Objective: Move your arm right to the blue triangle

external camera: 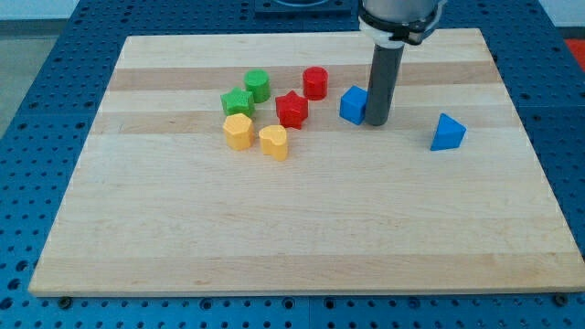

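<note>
The blue triangle lies on the wooden board toward the view's right. My tip stands at the end of the dark rod, left of the triangle with a clear gap between them. The tip is right beside a blue cube, touching or nearly touching its right side.
A cluster sits left of the cube: a red star, a red cylinder, a green cylinder, a green star, a yellow hexagon and a yellow heart. Blue perforated table surrounds the board.
</note>
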`<state>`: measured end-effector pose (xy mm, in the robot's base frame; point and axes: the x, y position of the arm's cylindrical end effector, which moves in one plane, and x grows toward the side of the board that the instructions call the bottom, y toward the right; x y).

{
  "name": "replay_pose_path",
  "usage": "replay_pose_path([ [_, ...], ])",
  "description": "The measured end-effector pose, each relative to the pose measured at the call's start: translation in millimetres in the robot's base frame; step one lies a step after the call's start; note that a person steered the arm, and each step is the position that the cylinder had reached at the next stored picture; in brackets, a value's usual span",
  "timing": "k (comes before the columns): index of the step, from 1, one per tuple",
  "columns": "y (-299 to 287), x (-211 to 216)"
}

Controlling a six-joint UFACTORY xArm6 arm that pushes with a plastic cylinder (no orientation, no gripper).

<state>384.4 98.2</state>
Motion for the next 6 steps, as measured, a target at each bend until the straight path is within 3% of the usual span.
replay_pose_path([
  [2,4.6,-3.5],
  [6,126.9,-4.9],
])
